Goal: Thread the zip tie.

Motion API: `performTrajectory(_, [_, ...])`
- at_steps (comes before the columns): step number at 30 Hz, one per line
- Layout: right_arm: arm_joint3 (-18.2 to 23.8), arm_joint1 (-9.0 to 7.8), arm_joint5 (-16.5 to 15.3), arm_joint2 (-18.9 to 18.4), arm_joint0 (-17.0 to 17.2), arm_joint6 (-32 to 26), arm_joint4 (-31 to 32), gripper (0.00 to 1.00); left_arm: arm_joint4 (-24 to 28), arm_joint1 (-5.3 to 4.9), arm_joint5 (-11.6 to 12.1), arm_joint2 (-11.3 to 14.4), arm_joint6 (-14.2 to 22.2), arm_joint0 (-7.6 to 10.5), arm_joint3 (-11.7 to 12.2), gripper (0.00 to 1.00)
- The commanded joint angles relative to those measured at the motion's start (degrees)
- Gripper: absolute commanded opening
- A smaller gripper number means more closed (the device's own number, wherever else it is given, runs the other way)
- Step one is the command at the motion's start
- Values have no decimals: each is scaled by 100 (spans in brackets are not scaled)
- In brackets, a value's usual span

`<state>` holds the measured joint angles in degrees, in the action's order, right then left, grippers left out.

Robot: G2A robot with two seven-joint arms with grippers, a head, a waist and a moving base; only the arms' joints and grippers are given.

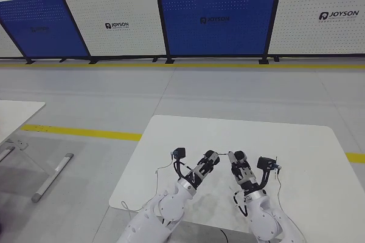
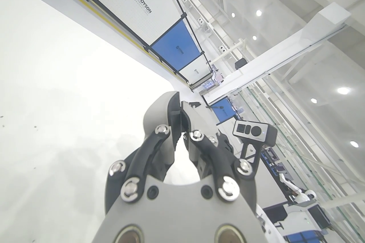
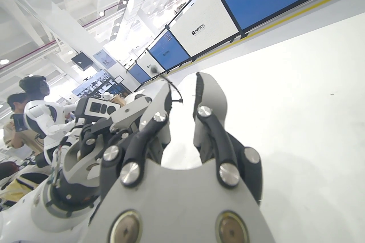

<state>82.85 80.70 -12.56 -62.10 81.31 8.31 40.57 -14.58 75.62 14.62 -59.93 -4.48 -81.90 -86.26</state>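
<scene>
both arms sit over the middle part of the tabletop [image 1: 292, 146], tips facing each other and close together. makes sense: threading needs both ends of the tie in free air. left jaws are closed tip to tip. right jaws are parted with a modest gap and nothing pinched between them. the zip tie [image 3: 163, 76] is a thin black strand in the air, lying along one finger of the right jaws and running up past its tip, just beside the left jaws. nothing else could carry it, so i read it as pinched in the left jaws, though the left wrist view doesn't show the pinch itself. likely intent: left takes over the tie, right is just opening to let go of it. can't tell head from tail, or whether it's threaded yet.
</scene>
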Motion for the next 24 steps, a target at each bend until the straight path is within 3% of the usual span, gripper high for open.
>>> performTrajectory(1, [6,-1,-20,-9,9,-4,-7,61,0,2,-15,3,-18,-3,-3,0])
performTrajectory(7, [53,-14,-83,-80,61,5,-12,71,65,18,-44,27,-114,-8,-49,0])
performTrajectory(11, [101,-42,-93,-224,198,97,-15,100,149,19,-20,5,-138,-42,-116,0])
performTrajectory(17, [160,-89,51,-494,376,41,-70,100,353,17,55,-51,-141,-113,-191,0])
performTrajectory(24, [169,-91,62,-502,382,32,-76,100,362,17,59,-53,-131,-115,-193,0])
